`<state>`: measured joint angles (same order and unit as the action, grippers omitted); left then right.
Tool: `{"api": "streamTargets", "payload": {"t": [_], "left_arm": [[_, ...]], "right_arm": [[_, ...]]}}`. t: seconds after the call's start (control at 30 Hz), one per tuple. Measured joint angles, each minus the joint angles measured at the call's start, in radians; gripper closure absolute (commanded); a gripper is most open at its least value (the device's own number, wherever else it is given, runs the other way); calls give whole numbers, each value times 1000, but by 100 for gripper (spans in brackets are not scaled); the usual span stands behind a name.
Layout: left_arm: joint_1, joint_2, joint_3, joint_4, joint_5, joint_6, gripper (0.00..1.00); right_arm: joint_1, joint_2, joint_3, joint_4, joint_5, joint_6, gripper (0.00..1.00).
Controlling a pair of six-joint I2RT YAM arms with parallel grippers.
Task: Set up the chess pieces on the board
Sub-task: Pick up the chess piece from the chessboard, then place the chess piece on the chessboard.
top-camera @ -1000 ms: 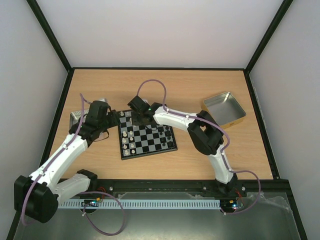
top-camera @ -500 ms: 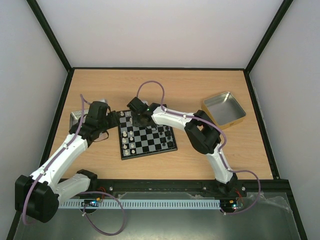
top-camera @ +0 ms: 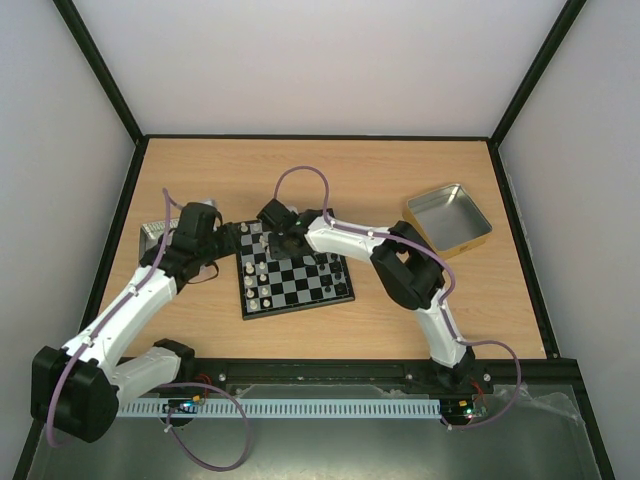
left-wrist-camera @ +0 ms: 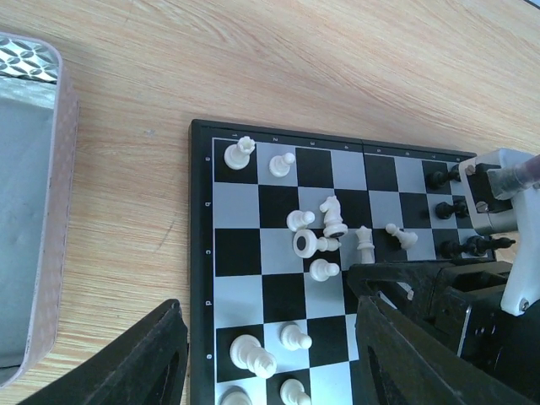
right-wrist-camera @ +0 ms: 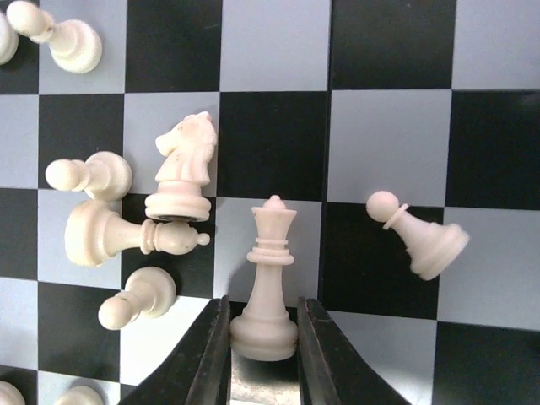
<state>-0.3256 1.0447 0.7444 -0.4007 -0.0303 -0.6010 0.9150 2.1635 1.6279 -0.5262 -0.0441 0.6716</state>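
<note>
While pieces [left-wrist-camera: 333, 215] lie jumbled on the board [left-wrist-camera: 199, 278], much left to set, your right tool [right-wrist-camera: 264, 301] pinches a queen [right-wrist-camera: 268, 278] at its base; your left tool [left-wrist-camera: 268, 337] hangs open, empty.

Wooden table [top-camera: 330, 170], open tin [top-camera: 447, 215], second tin [left-wrist-camera: 25, 211]

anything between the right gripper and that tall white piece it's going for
Nothing visible. The right gripper has its jaws on either side of the base of the tall white piece. The knight stands off to one side and a tilted pawn to the other, both apart from it.
</note>
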Motion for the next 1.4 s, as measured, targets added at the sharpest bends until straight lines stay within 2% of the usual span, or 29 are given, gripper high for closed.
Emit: {"api": "streamTargets", "payload": {"t": [0.07,0.3,0.57,0.8,0.97,1.03,1.07,1.17,1.33,1.4], "left_arm": [[0,3,0,2,3,0,43],[15,4,0,7,20,-8,42],[67,-50,0,40,130,-40,35],[85,-123,9,119,325,-44,19],[85,-144,26,174,468,-53,17],[85,-133,41,208,577,-63,20],[85,-132,41,209,581,-63,24],[85,-85,61,235,725,-87,34],[85,-18,68,238,875,-119,46],[85,-15,68,240,918,-127,55]], "right_arm": [[0,-2,-2,0,3,-10,89],[0,-49,-80,54,10,-45,90],[-11,-318,-354,256,-18,-164,90],[-113,-576,-497,497,-217,-274,90],[-142,-663,-567,596,-399,-382,90],[-140,-688,-593,621,-484,-426,90],[-138,-700,-605,635,-528,-448,90],[-136,-720,-615,651,-621,-507,90],[-136,-726,-615,663,-728,-572,90],[-136,-726,-614,664,-755,-590,91]]}}
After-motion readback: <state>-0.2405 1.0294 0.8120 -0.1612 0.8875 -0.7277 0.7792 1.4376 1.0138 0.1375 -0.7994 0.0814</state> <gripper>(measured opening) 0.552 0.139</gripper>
